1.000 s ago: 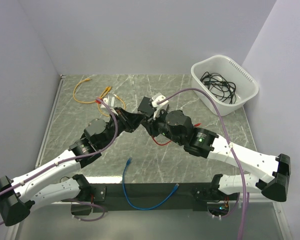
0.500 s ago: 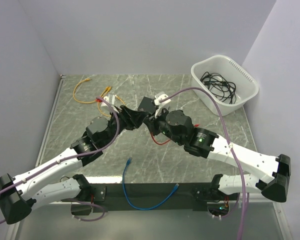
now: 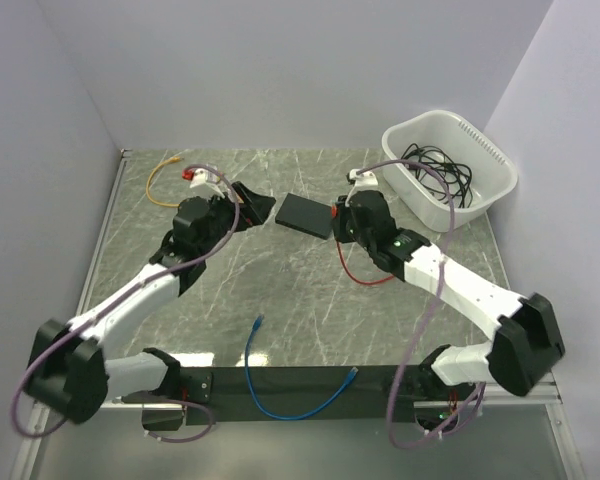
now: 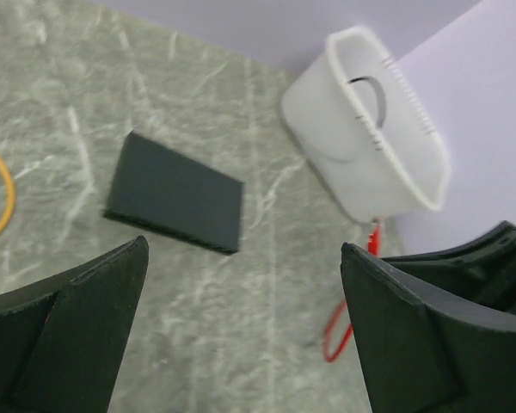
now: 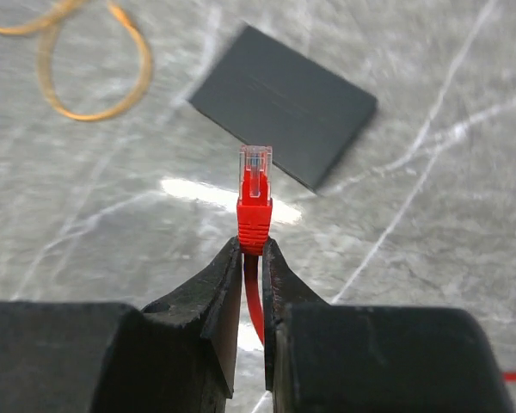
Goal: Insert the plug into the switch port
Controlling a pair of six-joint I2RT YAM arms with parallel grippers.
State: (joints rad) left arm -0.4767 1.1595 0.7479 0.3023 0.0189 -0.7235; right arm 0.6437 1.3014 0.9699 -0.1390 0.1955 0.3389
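We cannot make out any port on the switch (image 3: 305, 214); the yellow cable (image 4: 11, 191) runs off the edge of the left wrist view

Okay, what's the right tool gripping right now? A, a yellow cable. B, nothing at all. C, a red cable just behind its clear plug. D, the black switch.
C: in the right wrist view the right tool is pinched on the red cable just below its clear plug, while the black switch lies apart from it.
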